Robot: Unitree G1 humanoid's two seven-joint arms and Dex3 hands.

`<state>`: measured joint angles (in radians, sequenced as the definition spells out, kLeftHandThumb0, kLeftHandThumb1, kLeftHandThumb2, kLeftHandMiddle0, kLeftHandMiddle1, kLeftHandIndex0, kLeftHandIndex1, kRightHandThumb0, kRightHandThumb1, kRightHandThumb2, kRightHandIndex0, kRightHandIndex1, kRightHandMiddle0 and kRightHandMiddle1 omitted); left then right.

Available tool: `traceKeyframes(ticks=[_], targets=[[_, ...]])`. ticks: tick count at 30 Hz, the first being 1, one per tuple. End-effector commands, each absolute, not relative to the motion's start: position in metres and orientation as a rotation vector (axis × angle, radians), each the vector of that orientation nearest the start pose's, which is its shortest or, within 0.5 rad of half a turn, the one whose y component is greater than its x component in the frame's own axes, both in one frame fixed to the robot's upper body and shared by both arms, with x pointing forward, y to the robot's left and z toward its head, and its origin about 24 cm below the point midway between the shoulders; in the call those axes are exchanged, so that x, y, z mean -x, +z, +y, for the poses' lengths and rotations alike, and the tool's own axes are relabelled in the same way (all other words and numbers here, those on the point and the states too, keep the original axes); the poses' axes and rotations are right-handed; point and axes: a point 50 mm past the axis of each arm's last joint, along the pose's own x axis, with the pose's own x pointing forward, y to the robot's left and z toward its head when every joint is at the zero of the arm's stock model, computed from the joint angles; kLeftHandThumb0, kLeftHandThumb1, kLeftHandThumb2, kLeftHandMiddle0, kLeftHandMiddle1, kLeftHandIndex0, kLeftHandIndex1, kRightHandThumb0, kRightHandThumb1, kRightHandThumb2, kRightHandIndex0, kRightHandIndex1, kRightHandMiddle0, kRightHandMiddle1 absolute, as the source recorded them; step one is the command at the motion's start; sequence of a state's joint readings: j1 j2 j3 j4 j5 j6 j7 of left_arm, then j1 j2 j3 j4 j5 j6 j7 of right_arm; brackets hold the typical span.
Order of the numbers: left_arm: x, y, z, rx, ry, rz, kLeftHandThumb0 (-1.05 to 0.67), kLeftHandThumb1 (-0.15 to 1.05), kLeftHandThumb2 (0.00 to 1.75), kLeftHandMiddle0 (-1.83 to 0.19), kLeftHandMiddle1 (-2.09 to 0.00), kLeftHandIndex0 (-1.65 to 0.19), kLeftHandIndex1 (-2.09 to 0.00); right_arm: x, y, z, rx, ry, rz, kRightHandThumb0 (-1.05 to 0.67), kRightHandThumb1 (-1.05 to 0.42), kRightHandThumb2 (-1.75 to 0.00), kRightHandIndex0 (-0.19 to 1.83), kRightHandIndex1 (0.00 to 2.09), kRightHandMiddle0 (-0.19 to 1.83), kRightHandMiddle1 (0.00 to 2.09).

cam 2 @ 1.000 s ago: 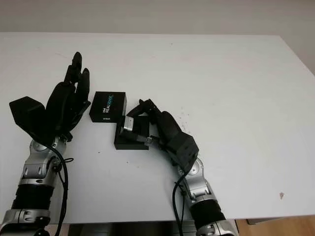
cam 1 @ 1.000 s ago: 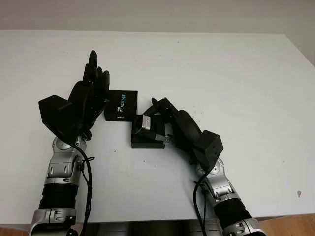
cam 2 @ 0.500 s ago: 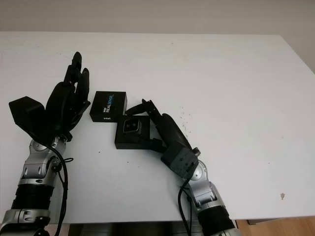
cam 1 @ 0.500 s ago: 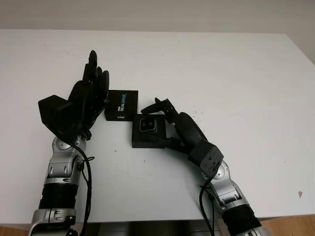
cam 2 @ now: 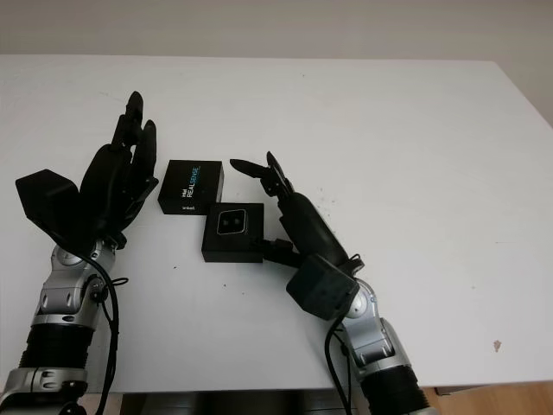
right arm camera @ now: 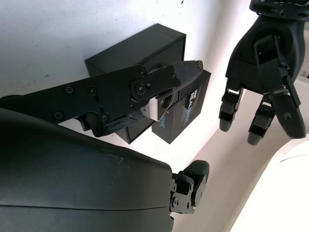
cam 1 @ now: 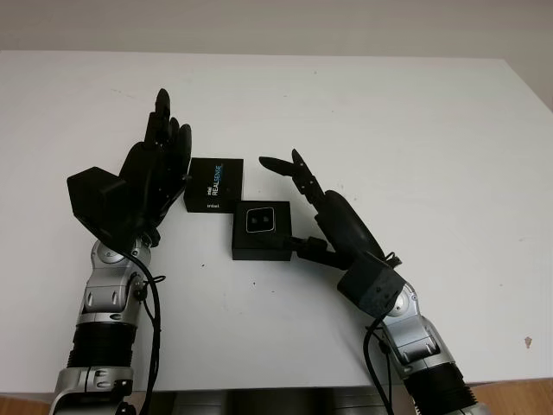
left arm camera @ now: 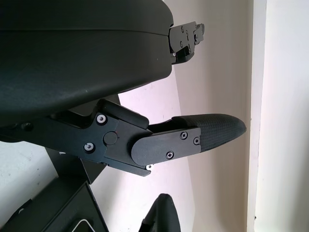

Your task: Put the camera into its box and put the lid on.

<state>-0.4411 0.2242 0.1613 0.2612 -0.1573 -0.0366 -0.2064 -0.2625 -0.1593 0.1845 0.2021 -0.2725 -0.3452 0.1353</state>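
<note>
The open black box point(cam 1: 261, 248) sits mid-table with the small silver-and-black camera point(cam 1: 257, 220) lying flat inside it, lens side up. The black lid point(cam 1: 213, 184), printed with REALSENSE, lies on the table just behind and left of the box. My right hand point(cam 1: 295, 197) is open beside the box's right side, its fingers reaching past the far right corner and its thumb near the right wall; it holds nothing. My left hand point(cam 1: 167, 138) is open and stands upright just left of the lid. In the right wrist view the box point(right arm camera: 145, 46) and lid point(right arm camera: 187, 108) lie beyond my finger.
The white table point(cam 1: 415, 138) spreads wide to the right and behind. Its front edge runs close to both forearms. My left hand point(right arm camera: 263, 72) appears across from the box in the right wrist view.
My right hand has let go of the camera, which went from tilted in the fingers to lying flat in the box. The hand opened and drew back to the right. The left hand stayed still.
</note>
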Motion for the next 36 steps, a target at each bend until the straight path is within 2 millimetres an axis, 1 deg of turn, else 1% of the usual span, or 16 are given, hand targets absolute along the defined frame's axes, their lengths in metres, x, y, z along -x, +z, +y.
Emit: traceKeyframes(ticks=[1, 3, 4, 6, 9, 12, 15, 16, 20, 24, 36], targets=[[-0.33, 0.124, 0.199, -0.051, -0.115, -0.241, -0.74, 1.05, 0.6, 0.19, 0.0, 0.19, 0.0, -0.286, 0.088, -0.106, 0.476, 0.419, -0.401, -0.52, -0.98, -0.05, -0.19, 0.03, -0.14, 0.58], [-0.33, 0.124, 0.199, -0.057, -0.113, -0.24, -0.74, 1.05, 0.61, 0.19, 0.0, 0.19, 0.0, -0.286, 0.09, -0.108, 0.524, 0.416, -0.427, -0.56, -1.0, -0.06, -0.17, 0.04, -0.16, 0.52], [-0.33, 0.124, 0.199, -0.052, -0.109, -0.242, -0.74, 1.05, 0.61, 0.19, 0.0, 0.19, 0.0, -0.285, 0.091, -0.109, 0.581, 0.42, -0.444, -0.57, -1.01, -0.06, -0.16, 0.05, -0.17, 0.5], [-0.33, 0.125, 0.199, -0.047, -0.104, -0.245, -0.74, 1.05, 0.59, 0.19, 0.0, 0.19, 0.0, -0.283, 0.094, -0.111, 0.689, 0.427, -0.481, -0.64, -1.04, -0.16, -0.12, 0.07, -0.17, 0.39], [-0.33, 0.124, 0.199, -0.048, -0.104, -0.247, -0.74, 1.05, 0.59, 0.19, 0.0, 0.19, 0.0, -0.279, 0.096, -0.114, 0.842, 0.44, -0.544, -0.72, -1.05, -0.35, -0.09, 0.07, -0.15, 0.32], [-0.33, 0.125, 0.198, -0.053, -0.108, -0.244, -0.74, 1.05, 0.6, 0.19, 0.0, 0.19, 0.0, -0.273, 0.099, -0.117, 0.963, 0.459, -0.609, -0.77, -1.05, -0.52, -0.1, 0.06, -0.15, 0.29], [-0.33, 0.125, 0.198, -0.049, -0.109, -0.246, -0.74, 1.05, 0.6, 0.19, 0.0, 0.19, 0.0, -0.269, 0.099, -0.12, 1.051, 0.47, -0.65, -0.8, -1.05, -0.6, -0.1, 0.06, -0.11, 0.31], [-0.33, 0.125, 0.198, -0.05, -0.111, -0.247, -0.74, 1.05, 0.6, 0.19, 0.0, 0.19, 0.0, -0.268, 0.099, -0.121, 1.075, 0.474, -0.66, -0.82, -1.05, -0.63, -0.1, 0.06, -0.07, 0.33], [-0.33, 0.125, 0.198, -0.053, -0.106, -0.243, -0.74, 1.05, 0.6, 0.19, 0.0, 0.19, 0.0, -0.266, 0.095, -0.124, 1.13, 0.486, -0.673, -0.84, -1.05, -0.65, -0.12, 0.05, 0.03, 0.39], [-0.33, 0.125, 0.198, -0.053, -0.103, -0.243, -0.74, 1.05, 0.6, 0.19, 0.0, 0.19, 0.0, -0.266, 0.091, -0.127, 1.145, 0.484, -0.671, -0.85, -1.05, -0.64, -0.13, 0.05, 0.11, 0.44], [-0.328, 0.125, 0.199, -0.053, -0.091, -0.248, -0.74, 1.05, 0.59, 0.19, 0.0, 0.19, 0.0, -0.262, 0.081, -0.135, 1.252, 0.504, -0.605, -0.88, -1.05, -0.61, -0.14, 0.05, 0.17, 0.45]])
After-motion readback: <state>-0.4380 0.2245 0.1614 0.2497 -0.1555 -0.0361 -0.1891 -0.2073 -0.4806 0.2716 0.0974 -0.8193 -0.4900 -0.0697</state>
